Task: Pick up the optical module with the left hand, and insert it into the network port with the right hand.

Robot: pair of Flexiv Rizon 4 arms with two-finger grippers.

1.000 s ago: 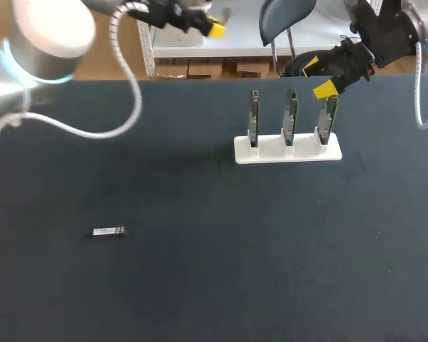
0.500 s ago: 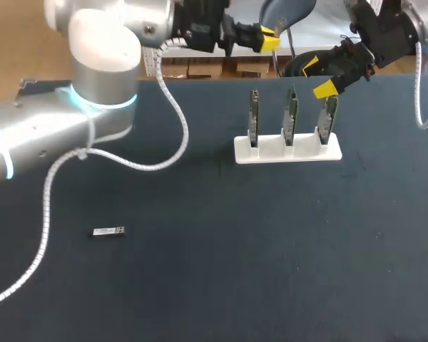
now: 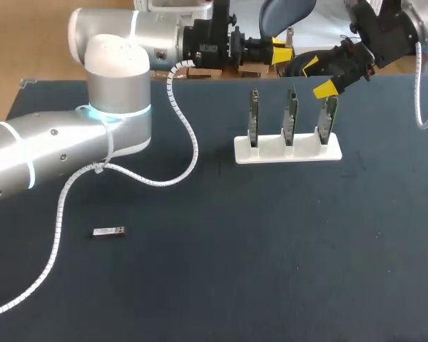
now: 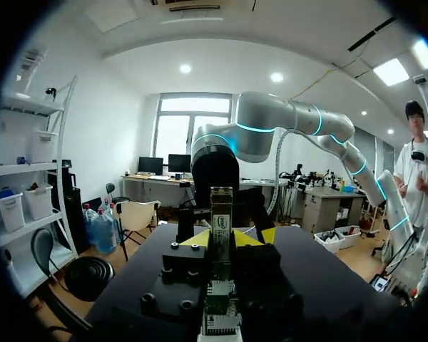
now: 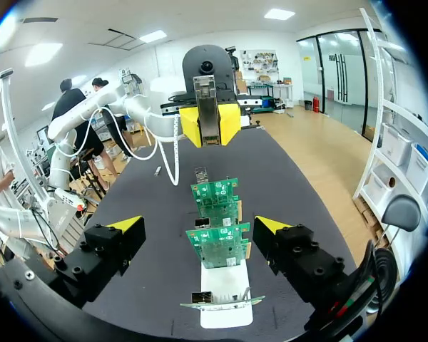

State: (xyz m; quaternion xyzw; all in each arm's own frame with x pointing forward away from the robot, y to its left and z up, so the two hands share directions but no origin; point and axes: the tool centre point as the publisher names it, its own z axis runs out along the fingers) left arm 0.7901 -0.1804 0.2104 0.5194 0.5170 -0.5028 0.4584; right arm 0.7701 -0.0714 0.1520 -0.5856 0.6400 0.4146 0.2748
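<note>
Head view: my left arm (image 3: 71,149), big and shiny silver, has swung in from the left. Its left gripper (image 3: 280,51) now sits by the far edge, close to my right gripper (image 3: 318,77). The right gripper has not moved, and its yellow tips stand wide apart. The optical module (image 3: 108,231), a thin silver bar, lies flat on the dark table (image 3: 235,285) in the same spot, far from both. Three green boards (image 3: 290,114) stand in a white stand (image 3: 271,152).

Left wrist view: the fingers (image 4: 178,271) pinch a grey metal piece (image 4: 221,214) from both sides. Its small label shows the Intel logo.

Right wrist view: the green boards line up between my open fingers (image 5: 103,249). The left gripper is straight ahead, past them.
</note>
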